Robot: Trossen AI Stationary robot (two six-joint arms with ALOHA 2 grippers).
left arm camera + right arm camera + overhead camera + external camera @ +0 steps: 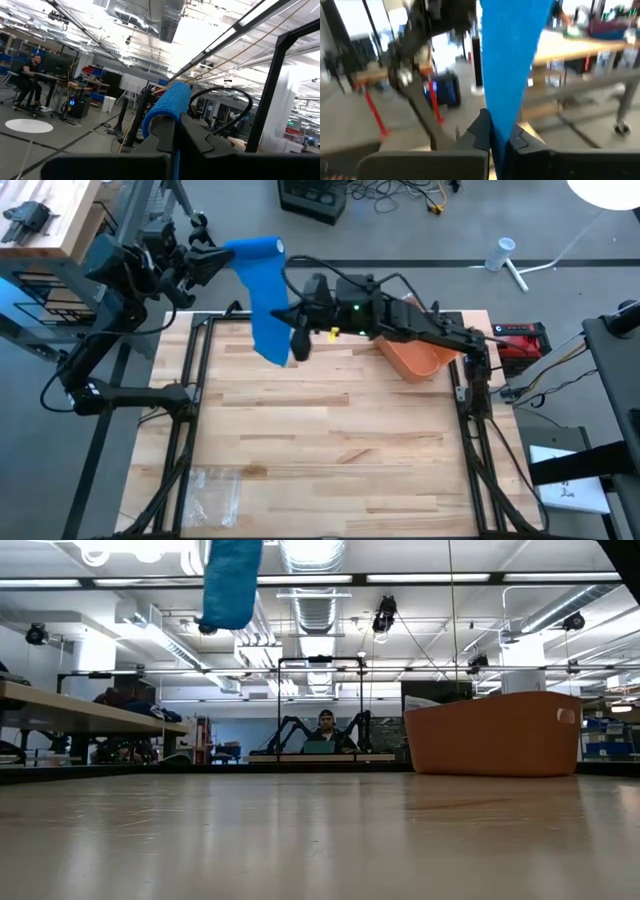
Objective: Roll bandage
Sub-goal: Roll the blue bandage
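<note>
A blue bandage [265,295] hangs high above the wooden table [330,450], between my two grippers. Its upper end is a rolled part [167,102]. My left gripper [228,258] is shut on that part, over the table's far left corner. The strip runs down from there to my right gripper [296,342], which is shut on it partway down. In the low view only the bandage's lower part [230,580] shows, at the top of the picture, well above the table. My left gripper pinches the bandage's rolled upper end [171,117] between its two shut fingers [197,140], coming from the table's left side and pointing slightly upward. The roll is clear of the table, and the strip hangs from it. My right gripper pinches the strip partway down [501,131] between its two fingers [480,132], roughly level, from the table's right side. The strip narrows into the fingers and spreads wider above them. It is held clear of the table.
An orange bin [415,355] stands at the table's far right, also seen as the orange bin [490,735] in the low view. A clear plastic bag [215,490] lies at the near left. A person [322,730] sits far behind the table.
</note>
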